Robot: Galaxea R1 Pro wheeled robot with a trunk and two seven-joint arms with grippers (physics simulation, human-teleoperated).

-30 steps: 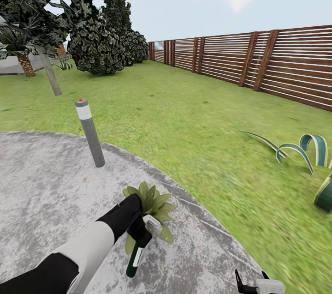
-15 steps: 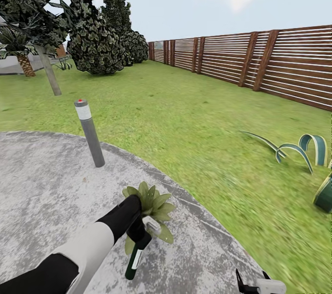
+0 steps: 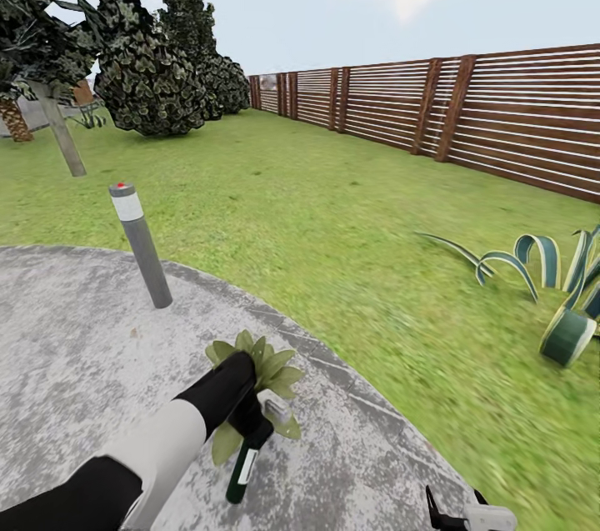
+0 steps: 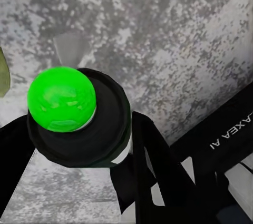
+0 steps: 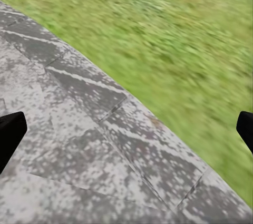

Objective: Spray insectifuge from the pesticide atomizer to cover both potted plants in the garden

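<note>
Pesticide atomizer (image 3: 242,468) picked up: we see the left gripper (image 3: 250,429) clamped on it, beside one potted plant (image 3: 267,364) on the patio (image 3: 75,348). Coverage unconfirmed; second plant outstanding. Right gripper (image 3: 454,510) open.

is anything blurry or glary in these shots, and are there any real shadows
Head view: the lawn smears near the camera, and no clear shadow falls from the lamp post. Left wrist view: the green ball on the pesticide atomizer carries soft highlights. Right wrist view: grass blurred, patio paving sharper.
</note>
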